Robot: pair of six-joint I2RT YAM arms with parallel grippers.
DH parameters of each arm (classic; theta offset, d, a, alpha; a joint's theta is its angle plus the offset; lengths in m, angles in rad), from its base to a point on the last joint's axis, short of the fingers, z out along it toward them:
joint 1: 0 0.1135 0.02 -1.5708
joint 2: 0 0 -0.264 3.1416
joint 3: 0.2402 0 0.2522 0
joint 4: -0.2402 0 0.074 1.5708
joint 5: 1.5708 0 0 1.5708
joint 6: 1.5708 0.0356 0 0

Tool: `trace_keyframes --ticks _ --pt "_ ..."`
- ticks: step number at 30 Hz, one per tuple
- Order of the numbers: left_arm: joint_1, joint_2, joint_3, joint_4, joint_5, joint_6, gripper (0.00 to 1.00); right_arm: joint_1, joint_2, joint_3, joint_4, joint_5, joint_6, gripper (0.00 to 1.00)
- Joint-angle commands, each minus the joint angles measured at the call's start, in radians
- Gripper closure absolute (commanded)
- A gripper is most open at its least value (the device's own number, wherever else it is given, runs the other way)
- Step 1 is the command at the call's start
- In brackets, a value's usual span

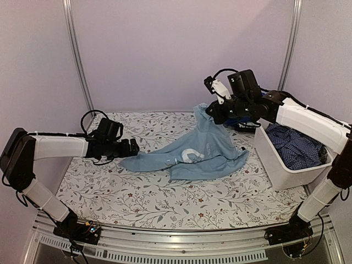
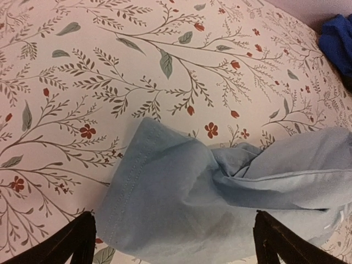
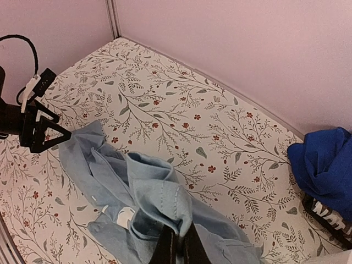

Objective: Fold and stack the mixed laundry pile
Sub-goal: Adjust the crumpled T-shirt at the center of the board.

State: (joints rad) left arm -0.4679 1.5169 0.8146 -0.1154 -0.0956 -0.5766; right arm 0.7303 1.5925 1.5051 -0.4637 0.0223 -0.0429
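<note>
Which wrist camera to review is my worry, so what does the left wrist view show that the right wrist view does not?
Only the left wrist view shows the stitching along the sleeve hem of the large pale blue cloth garment, framed by the open left gripper. Only the right wrist view shows the right gripper shut on a raised fold of that garment, and the back wall. Both show the pale blue garment, the left gripper, the royal blue cloth garment and the white leaf-and-flower patterned table cover.

Pale blue garment (image 1: 214,157) rumpled flat, one end aloft; dark checked garment (image 1: 297,147) seemingly inside tub (image 1: 283,176).
</note>
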Motion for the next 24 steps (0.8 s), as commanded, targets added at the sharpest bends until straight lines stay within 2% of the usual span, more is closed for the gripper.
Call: trace_keyframes --ticks 1,4,9,12,14,17,20,24 --pt "0.012 0.004 -0.036 0.027 0.018 0.01 0.0 -0.021 -0.108 -0.008 -0.003 0.091 0.006 1.0" --pt "0.014 0.007 -0.054 0.043 0.025 0.014 0.0 -0.028 -0.218 -0.043 0.033 0.077 0.008 1.0" --pt "0.016 0.03 -0.06 0.066 0.056 0.012 0.0 -0.029 -0.361 -0.214 0.028 -0.144 0.052 1.0" --pt "0.018 0.034 -0.058 0.092 0.07 0.022 0.0 -0.028 -0.444 -0.367 0.026 -0.169 0.131 1.0" --pt "0.019 0.035 -0.054 0.145 0.148 0.053 0.0 -0.028 -0.497 -0.459 0.021 -0.18 0.179 1.0" --pt "0.016 0.058 -0.019 0.157 0.223 0.099 0.0 -0.028 -0.558 -0.596 0.011 -0.266 0.27 1.0" --pt "0.008 0.083 -0.002 0.177 0.276 0.128 0.01 -0.028 -0.593 -0.764 0.07 -0.371 0.386 1.0" --pt "-0.024 0.15 0.059 0.146 0.289 0.164 0.05 -0.027 -0.661 -0.921 0.097 -0.346 0.502 1.0"
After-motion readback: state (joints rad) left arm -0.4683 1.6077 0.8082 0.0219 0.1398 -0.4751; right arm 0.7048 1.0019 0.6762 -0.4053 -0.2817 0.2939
